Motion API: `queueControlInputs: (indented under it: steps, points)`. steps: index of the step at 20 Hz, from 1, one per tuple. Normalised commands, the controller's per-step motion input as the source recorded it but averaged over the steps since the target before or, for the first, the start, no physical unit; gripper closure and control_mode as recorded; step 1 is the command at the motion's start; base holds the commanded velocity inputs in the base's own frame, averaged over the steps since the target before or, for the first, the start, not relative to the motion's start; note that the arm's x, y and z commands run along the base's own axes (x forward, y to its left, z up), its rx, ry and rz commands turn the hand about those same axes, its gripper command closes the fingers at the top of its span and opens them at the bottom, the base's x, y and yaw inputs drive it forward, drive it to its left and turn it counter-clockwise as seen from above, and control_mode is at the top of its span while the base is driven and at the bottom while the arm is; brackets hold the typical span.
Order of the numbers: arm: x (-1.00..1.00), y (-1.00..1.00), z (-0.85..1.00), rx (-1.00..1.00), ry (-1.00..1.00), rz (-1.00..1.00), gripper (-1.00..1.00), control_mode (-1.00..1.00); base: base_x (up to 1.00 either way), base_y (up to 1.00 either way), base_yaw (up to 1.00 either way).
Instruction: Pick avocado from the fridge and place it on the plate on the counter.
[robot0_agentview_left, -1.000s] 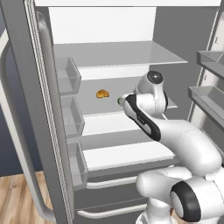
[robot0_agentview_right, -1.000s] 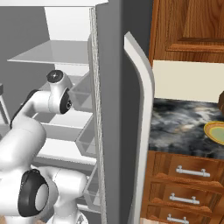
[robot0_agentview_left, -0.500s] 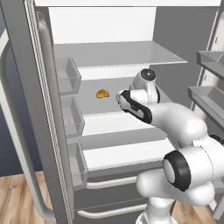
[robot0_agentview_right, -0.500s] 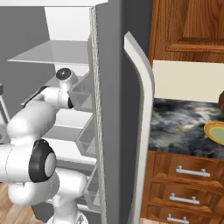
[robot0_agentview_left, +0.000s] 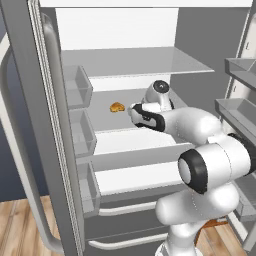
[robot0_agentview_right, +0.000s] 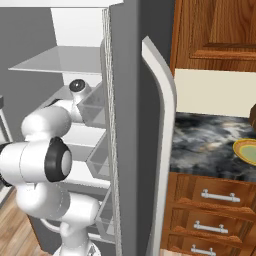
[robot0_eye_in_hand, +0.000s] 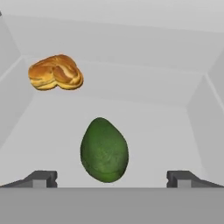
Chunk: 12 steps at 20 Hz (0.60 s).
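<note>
I saw the avocado (robot0_eye_in_hand: 104, 150) lying lengthwise, narrow end pointing away, centred ahead of my gripper's (robot0_eye_in_hand: 111, 178) released, spread fingers.

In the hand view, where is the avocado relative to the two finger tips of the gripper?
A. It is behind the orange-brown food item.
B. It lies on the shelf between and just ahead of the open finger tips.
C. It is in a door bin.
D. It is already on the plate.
B: the avocado lies on the white shelf, centred ahead of the wide-open gripper, nearer than the orange-brown food item.
</note>
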Motion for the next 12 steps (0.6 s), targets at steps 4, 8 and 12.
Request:
queueControlInputs:
  steps: [4,8,12]
  points:
    - [0.36,0.08,-0.08,0.00,0.00,0.00,-1.00,-1.00,0.00,0.00,0.00]
    - [0.25,0.00,-0.14,0.00,0.02,0.00,-1.00,-1.00,0.00,0.00,0.00]
    - [0.02,0.00,-0.22,0.00,0.05,0.00,-1.00,-1.00,0.00,0.00,0.00]
